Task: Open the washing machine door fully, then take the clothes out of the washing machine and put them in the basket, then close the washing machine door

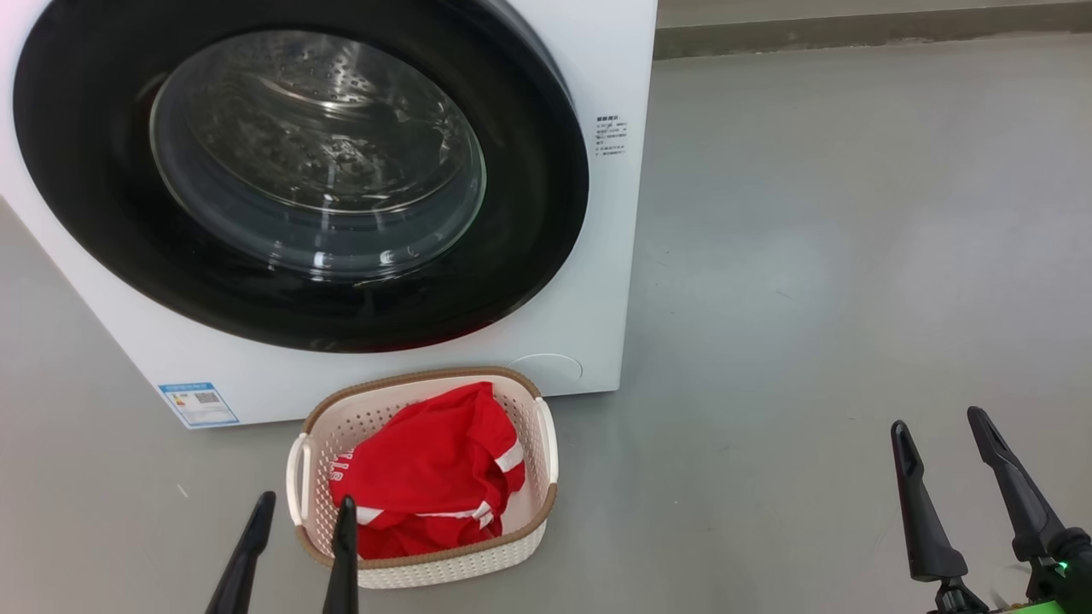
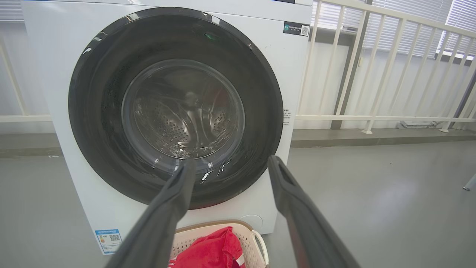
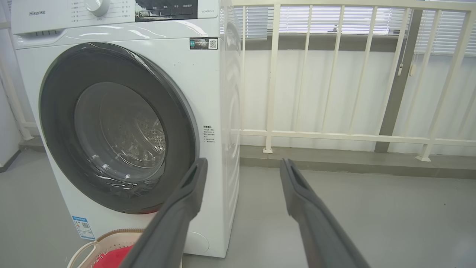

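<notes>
And there it was: the washing machine door (image 1: 299,179) sat flush against the white washing machine (image 1: 610,256), shut by the look of it, and the drum (image 1: 341,111) behind it looked bare. The clothes (image 1: 435,477) lay heaped in the basket (image 1: 426,375), on the floor (image 1: 810,256) just near of the machine. The left claw (image 1: 305,503) hung wide and empty at the basket's near left rim. The right claw (image 1: 938,422), wide and empty too, was well off to the right. That red cloth looked soft, light and limp, so I'd pinch a bunched fold. The door looked stiff and glossy, so I'd press its dark band, not the bulge.
</notes>
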Robot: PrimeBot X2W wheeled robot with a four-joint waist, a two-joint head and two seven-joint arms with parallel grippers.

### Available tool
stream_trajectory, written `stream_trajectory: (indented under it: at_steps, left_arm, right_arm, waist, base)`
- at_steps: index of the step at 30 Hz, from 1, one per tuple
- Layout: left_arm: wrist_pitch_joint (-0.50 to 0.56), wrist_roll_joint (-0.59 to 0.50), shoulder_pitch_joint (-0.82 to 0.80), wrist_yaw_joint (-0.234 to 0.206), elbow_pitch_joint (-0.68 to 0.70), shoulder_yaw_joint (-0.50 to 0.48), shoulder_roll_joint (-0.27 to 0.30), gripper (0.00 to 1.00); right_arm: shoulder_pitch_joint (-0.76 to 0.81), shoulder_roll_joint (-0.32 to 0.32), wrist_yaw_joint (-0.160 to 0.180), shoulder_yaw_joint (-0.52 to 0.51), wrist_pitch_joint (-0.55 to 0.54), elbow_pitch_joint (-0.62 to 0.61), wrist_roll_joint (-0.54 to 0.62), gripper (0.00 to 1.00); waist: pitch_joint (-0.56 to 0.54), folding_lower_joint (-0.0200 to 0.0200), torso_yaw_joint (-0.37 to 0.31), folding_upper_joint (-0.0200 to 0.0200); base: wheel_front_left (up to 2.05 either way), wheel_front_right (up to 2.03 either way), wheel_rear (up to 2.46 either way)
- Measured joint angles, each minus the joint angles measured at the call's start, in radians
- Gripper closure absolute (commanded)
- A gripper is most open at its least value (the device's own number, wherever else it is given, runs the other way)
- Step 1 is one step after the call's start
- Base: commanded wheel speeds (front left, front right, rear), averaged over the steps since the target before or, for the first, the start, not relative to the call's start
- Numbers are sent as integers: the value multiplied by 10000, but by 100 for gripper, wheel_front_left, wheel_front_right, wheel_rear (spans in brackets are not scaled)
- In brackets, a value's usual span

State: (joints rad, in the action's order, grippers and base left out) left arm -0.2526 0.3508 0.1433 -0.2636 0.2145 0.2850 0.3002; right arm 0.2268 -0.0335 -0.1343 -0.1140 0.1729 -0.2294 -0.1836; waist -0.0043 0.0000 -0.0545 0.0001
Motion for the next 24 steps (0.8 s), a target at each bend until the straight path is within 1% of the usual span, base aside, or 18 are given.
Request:
stream_trajectory:
  at_steps: [9, 10, 14, 15, 17, 24]
  left_arm:
    - [8, -153, 1, 10, 8, -130, -73, 0]
    - [38, -151, 12, 10, -109, -88, -109, 100]
    - [61, -148, 26, 10, -487, 48, -284, 100]
    - [63, -134, 31, 10, -711, 119, -393, 100]
    - [65, -92, 33, 12, -752, 121, -412, 100]
    - [236, 639, 31, 174, -924, 42, -476, 100]
  right_arm:
    - [-3, 13, -2, 15, -59, 46, 0, 0]
    - [3, 48, -2, 17, -61, 182, -2, 100]
    - [5, 127, -2, 21, -63, 614, -4, 100]
    - [7, 148, -2, 25, -67, 884, -13, 100]
    - [8, 150, -2, 29, -71, 945, -50, 100]
    - [0, 134, -2, 73, -163, 1156, -865, 100]
  waist:
    - [-47, 0, 17, 0]
    - [-47, 0, 17, 0]
    - [-45, 0, 17, 0]
    - [-41, 0, 17, 0]
    - [-32, 0, 18, 0]
    - [-49, 1, 51, 0]
  base:
    - [0, 0, 0]
    - [0, 0, 0]
    - [0, 0, 0]
    - [0, 0, 0]
    - [0, 0, 0]
    - [0, 0, 0]
